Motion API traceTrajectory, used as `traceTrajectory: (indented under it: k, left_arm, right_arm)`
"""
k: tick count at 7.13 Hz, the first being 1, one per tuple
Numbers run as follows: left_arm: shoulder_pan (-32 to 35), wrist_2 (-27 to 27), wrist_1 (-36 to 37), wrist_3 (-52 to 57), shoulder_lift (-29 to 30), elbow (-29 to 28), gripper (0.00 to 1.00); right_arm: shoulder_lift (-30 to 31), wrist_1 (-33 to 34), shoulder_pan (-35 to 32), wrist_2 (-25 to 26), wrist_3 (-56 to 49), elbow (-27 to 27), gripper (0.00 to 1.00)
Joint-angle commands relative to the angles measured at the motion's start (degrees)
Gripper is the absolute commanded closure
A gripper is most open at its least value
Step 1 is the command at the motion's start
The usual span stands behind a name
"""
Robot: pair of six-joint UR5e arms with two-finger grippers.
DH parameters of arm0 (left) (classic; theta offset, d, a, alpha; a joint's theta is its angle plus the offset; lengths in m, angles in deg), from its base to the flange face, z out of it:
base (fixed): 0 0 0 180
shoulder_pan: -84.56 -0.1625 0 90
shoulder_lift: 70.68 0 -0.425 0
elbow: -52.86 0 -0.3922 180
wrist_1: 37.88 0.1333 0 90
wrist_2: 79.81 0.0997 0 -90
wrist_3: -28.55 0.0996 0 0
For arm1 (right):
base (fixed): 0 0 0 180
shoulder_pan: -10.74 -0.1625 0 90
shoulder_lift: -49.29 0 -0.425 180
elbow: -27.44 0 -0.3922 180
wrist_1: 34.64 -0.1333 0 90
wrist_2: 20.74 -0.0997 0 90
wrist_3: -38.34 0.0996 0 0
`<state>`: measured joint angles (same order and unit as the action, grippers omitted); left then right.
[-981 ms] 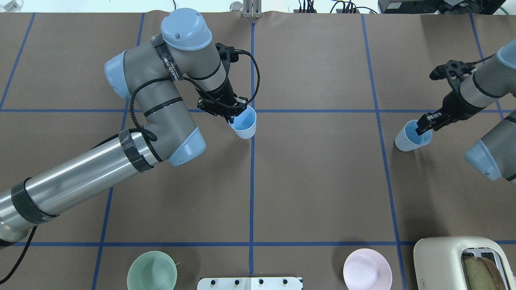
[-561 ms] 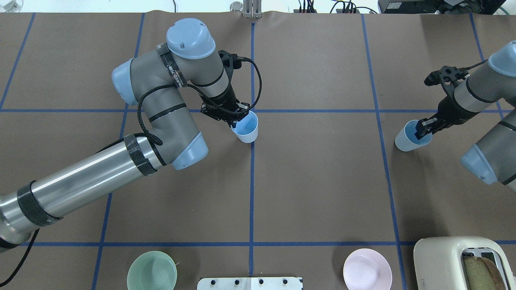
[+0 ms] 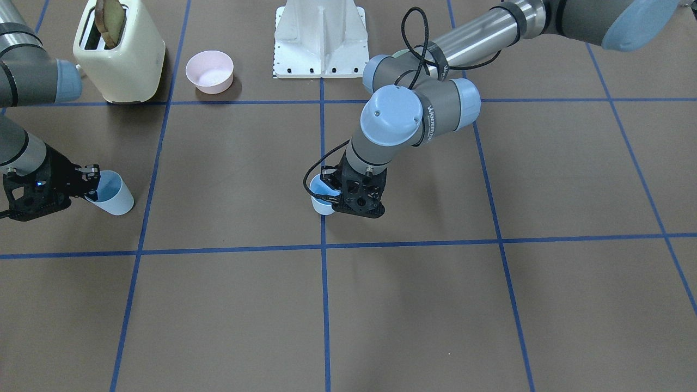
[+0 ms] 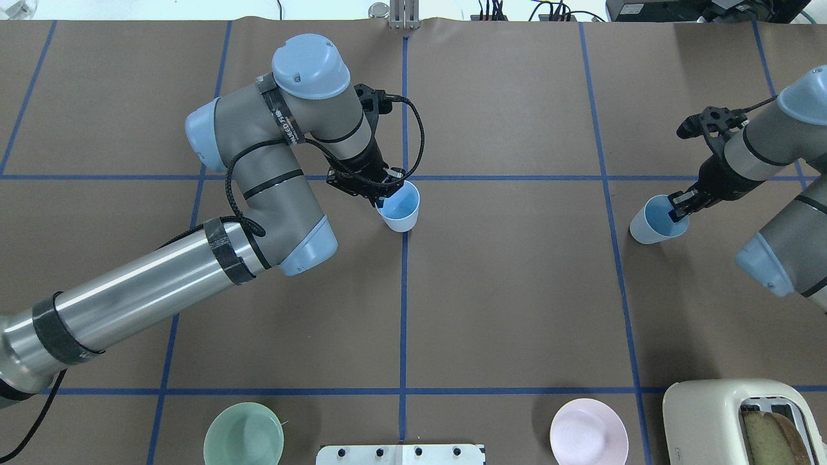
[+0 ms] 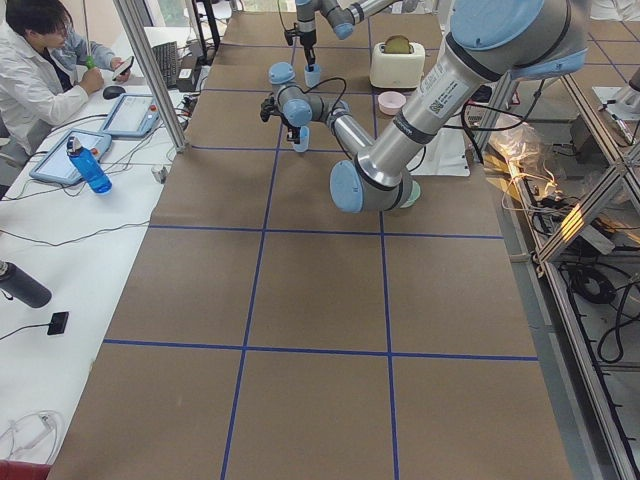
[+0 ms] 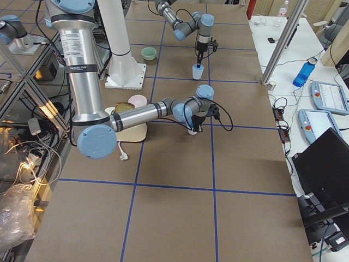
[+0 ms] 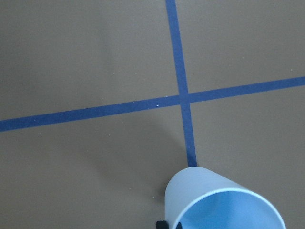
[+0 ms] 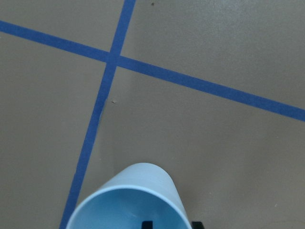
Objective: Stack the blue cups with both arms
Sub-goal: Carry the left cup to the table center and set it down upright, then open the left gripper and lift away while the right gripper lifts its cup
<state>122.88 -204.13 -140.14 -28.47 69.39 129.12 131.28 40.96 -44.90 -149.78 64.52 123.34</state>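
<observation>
Status: left arm [image 4: 271, 187] reaches in from the robot's left, forearm low and long, elbow folded, wrist turned steeply down over the middle of the brown paper-covered table [image 4: 504, 290]. Left gripper [image 4: 380, 199] is clamped on the rim wall of a pale sky-blue tapered plastic tumbler [image 4: 402, 212], one finger inside and one outside. That tumbler sits on the centre blue tape line [image 4: 404, 310], just on the robot's side of the tape crossing. Can't tell if its base touches the paper.

Right arm [image 4: 762, 148] enters from the robot's right, wrist angled down and inward. Right gripper [image 4: 677, 208] pinches the rim of a second pale sky-blue plastic tumbler [image 4: 646, 226], its fingertips straddling the wall in the wrist view. This tumbler is tilted, mouth toward the gripper. The two tumblers are well apart.
</observation>
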Motion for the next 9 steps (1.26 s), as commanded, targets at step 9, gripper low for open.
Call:
traceTrajectory:
  k: [9]
  left_arm:
    - [9.47,-3.38,2.84,13.29,-16.19,14.06,0.22]
  right_arm:
    - [-22.64,21.43,-2.81,-4.02,9.2,3.24,0.91]
